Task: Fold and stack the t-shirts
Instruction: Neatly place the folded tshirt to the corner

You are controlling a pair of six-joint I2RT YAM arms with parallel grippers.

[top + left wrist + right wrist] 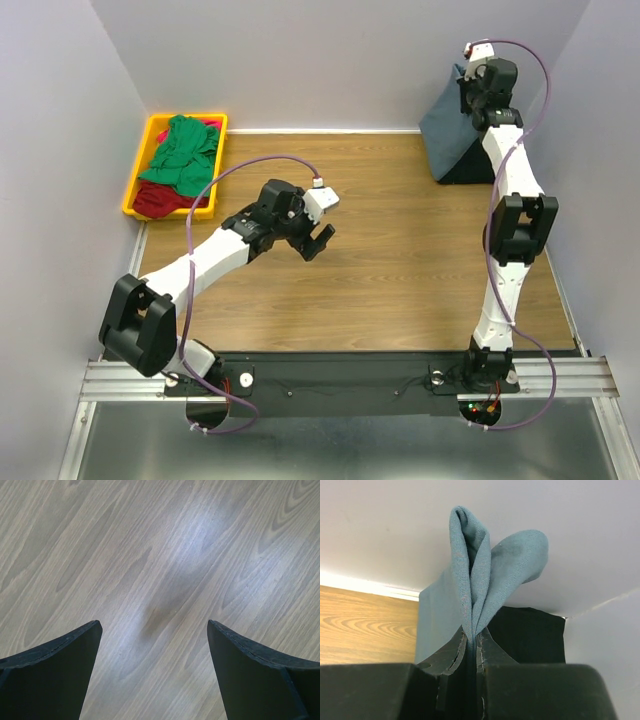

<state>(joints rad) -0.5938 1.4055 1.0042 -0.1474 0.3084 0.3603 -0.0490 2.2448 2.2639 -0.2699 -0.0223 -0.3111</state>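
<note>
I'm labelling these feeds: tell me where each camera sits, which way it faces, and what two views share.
Top external: above and behind the bases, looking down on the table, yellow tray, left arm and right arm.
Left wrist: facing down at bare wood, left gripper open.
Right wrist: facing the back corner, right gripper shut on the blue-grey shirt.
Shared: that shirt, in top and right wrist.

five t-shirts in all: one green t-shirt (185, 148), one dark red t-shirt (153, 200) and one pinkish-red t-shirt in the one yellow tray (137, 166), one blue-grey t-shirt (448, 130) and one black t-shirt (530, 635) well apart from that tray. two grippers: left gripper (155, 626), right gripper (472, 636).
</note>
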